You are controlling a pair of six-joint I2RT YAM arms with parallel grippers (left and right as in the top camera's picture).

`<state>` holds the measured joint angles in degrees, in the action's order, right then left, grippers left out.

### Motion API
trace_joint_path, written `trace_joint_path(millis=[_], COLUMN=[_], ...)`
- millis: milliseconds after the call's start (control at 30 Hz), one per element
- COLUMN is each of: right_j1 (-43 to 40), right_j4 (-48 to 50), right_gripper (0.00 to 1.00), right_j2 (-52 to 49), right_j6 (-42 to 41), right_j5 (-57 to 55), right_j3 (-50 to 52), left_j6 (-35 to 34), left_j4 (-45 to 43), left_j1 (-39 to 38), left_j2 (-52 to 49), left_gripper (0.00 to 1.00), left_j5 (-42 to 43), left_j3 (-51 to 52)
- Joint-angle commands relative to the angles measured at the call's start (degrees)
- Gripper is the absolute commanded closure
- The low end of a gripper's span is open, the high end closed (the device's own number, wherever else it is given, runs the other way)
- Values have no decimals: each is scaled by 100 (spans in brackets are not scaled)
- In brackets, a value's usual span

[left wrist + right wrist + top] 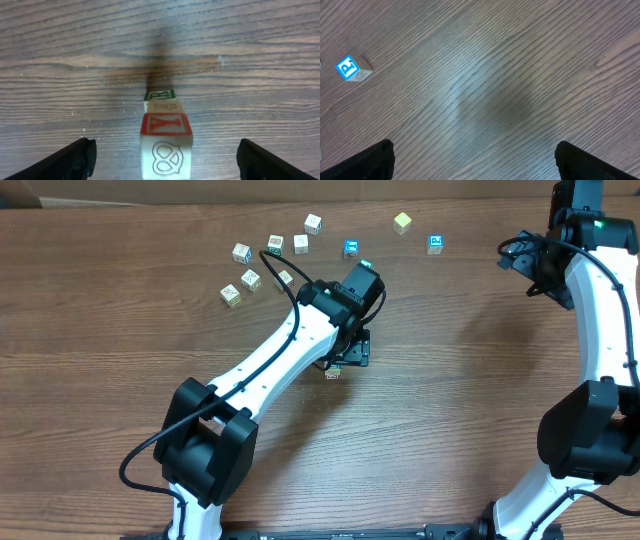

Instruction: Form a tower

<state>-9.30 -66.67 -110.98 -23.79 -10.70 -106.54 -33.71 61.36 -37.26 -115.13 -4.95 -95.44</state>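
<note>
The tower (165,137) is a narrow stack of small wooden alphabet cubes, seen from above in the left wrist view. Its nearest cube shows a red Y and an engraved pretzel, and a green-bordered cube (160,94) shows farther down. My left gripper (166,148) is open, with a finger well off each side of the stack and touching nothing. In the overhead view the tower (333,372) is mostly hidden under the left gripper (347,356). My right gripper (522,256) is at the far right, and in its wrist view the right gripper (475,150) is open over bare wood.
Several loose cubes lie across the back of the table, from a tan one (230,295) at the left to a blue one (436,244) at the right. That blue cube (351,68) shows in the right wrist view.
</note>
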Motion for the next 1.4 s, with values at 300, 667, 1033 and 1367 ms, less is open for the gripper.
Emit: trace_joint_path(millis=[300,667,1033,1367], right_j1=[-9,-9,-9,-9], right_j4=[20,20,20,20], right_gripper=[0,0,0,0], right_j2=[37,37,37,37], right_j6=[2,2,2,2], right_j5=[-20,-20,-20,-20], right_j3=[-31,-31,-28,-28], left_j6=[-20,-407,-535,-640], left_j4=[-739,-1176,-1381,-1672], left_j1=[-9,-24,-33,-33], left_j2=[103,103,103,103], left_gripper=[22,31,34,45], left_j5=[50,7,-149,-146], left_j3=[750,1027,1139,1360])
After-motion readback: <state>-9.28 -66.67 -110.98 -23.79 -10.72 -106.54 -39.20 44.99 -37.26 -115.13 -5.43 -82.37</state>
